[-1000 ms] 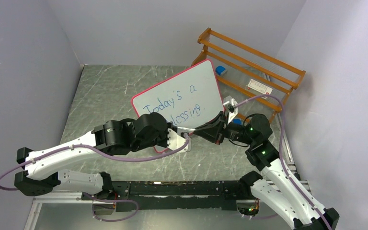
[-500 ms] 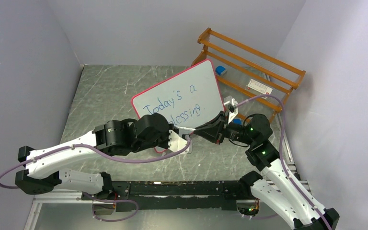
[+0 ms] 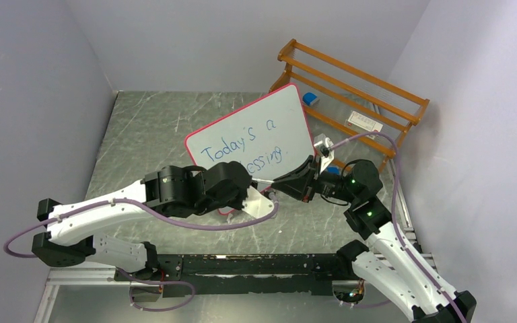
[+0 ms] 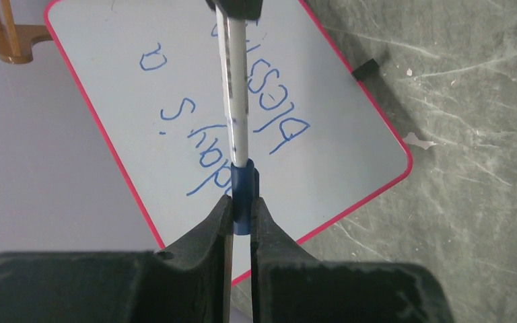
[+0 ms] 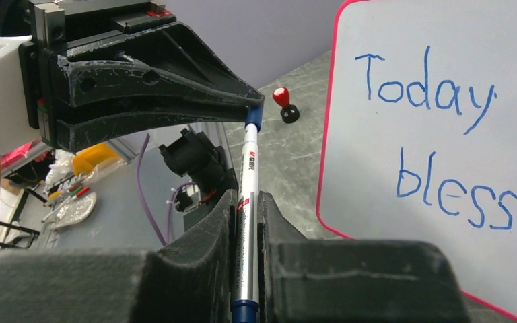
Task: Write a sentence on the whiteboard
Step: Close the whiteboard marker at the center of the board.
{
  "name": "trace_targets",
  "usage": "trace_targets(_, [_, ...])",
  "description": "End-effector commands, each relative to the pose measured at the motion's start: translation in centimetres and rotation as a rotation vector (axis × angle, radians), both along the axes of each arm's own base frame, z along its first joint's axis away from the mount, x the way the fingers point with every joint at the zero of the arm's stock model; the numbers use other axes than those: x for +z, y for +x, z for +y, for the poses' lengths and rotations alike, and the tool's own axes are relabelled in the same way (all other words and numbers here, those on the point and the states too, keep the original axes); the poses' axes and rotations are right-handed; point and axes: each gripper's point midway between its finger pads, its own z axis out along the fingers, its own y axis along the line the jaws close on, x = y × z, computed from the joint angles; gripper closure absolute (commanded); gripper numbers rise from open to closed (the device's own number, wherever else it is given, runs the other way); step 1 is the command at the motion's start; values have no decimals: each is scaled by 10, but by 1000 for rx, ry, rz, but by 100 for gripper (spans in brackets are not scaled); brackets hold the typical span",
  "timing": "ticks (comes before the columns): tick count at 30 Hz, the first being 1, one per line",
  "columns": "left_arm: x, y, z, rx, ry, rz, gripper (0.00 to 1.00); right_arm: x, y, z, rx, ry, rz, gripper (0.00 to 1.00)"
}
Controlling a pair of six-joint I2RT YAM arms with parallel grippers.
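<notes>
The whiteboard (image 3: 289, 111) stands tilted at the middle of the table, its pink-red rim in all views. The sentence (image 3: 242, 145), in blue, reads "Today's a blessing." in two slanted lines; it also shows in the left wrist view (image 4: 283, 134) and partly in the right wrist view (image 5: 431, 94). A silver marker (image 5: 248, 195) spans between both grippers in front of the board's near edge. My right gripper (image 5: 247, 202) is shut on its barrel. My left gripper (image 4: 242, 208) is shut on the blue cap (image 4: 243, 192) at the marker's end.
An orange wooden rack (image 3: 350, 87) stands at the back right with a blue block (image 3: 309, 99) and a white item (image 3: 365, 121) in it. A small red-topped black knob (image 5: 283, 102) lies on the table beside the board. Grey walls close in on the left, back and right.
My left arm has shifted to the right, towards the right gripper, still holding the cap. The right arm, marker barrel and whiteboard have stayed in place.
</notes>
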Motion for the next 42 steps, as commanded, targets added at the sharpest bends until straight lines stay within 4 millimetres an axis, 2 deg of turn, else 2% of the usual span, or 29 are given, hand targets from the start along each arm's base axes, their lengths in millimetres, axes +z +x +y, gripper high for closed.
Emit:
trace_targets(1, [16, -2, -16, -1, -53, -10, 95, 16, -4, 0, 19, 51, -42, 100])
trace_targets(8, [23, -4, -23, 17, -93, 23, 95, 13, -3, 0, 13, 44, -36, 100])
trace_targets(14, [18, -7, -26, -38, -25, -3, 95, 7, 1, 3, 17, 50, 0, 100])
trace_targets(21, [17, -17, -43, -90, 16, -40, 95, 10, 8, 8, 17, 86, 13, 100])
trace_targets(24, [14, -15, -43, -71, 28, -56, 95, 8, 13, 7, -9, 90, 11, 100])
trace_targets(25, [15, -12, -42, -52, 21, -70, 93, 7, 15, 6, -23, 91, 9, 100])
trace_targets(34, [30, -2, -28, 119, -143, -79, 48, 0, 27, 1, -107, 126, -48, 100])
trace_targets(40, [48, 9, -25, 413, -483, -6, 23, 8, 33, -10, -191, 213, -158, 100])
trace_targets(42, [51, 11, -26, 522, -620, 57, 19, 10, 35, -13, -218, 239, -183, 100])
